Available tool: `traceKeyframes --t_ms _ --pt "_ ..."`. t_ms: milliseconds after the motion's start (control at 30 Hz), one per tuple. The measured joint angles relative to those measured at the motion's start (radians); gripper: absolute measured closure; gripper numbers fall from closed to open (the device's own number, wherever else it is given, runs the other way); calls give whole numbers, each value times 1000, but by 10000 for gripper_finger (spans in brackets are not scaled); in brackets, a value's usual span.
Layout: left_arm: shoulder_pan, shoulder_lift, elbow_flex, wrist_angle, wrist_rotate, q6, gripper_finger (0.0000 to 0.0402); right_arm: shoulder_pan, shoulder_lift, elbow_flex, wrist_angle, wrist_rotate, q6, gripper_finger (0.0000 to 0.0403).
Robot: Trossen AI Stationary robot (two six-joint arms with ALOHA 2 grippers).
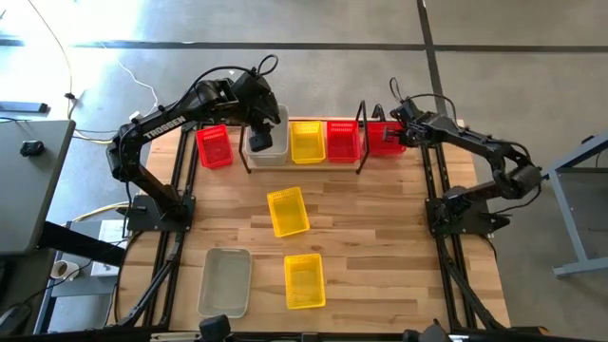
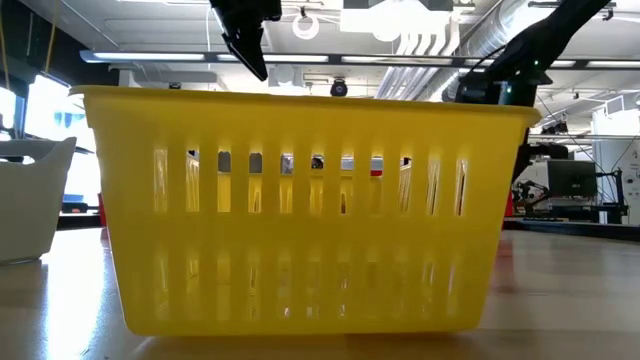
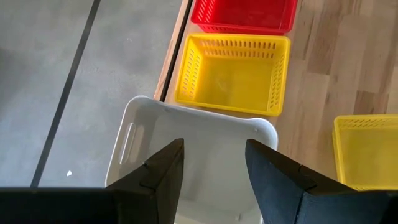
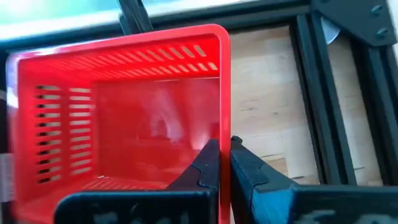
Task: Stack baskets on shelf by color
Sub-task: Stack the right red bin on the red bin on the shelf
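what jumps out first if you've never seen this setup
The row of bright baskets on the shelf at the table's far edge: white basket, yellow basket, red basket. The left gripper hangs open over the white one, while the right gripper pinches another red basket's wall beside the shelf.

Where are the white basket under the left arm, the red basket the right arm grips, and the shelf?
White basket [image 3: 199,134], left wrist view: its inner wall.
Held red basket [image 4: 124,124], right wrist view: its inside back wall.
Shelf [image 1: 360,119], high view: its right upright end loop.
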Motion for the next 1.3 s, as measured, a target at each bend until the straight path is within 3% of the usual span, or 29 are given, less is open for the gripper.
traceKeyframes --t_ms 333,733,1033,1300 --pt "0 0 0 0 2 0 238 54 -109 0 -71 114 129 402" --pt "-7 0 0 0 29 24 238 121 -396 0 -216 243 260 403" --pt "-51 0 0 0 63 54 238 155 -551 35 -236 260 254 403" --pt "-126 0 0 0 63 80 238 197 -534 224 -252 239 122 403"
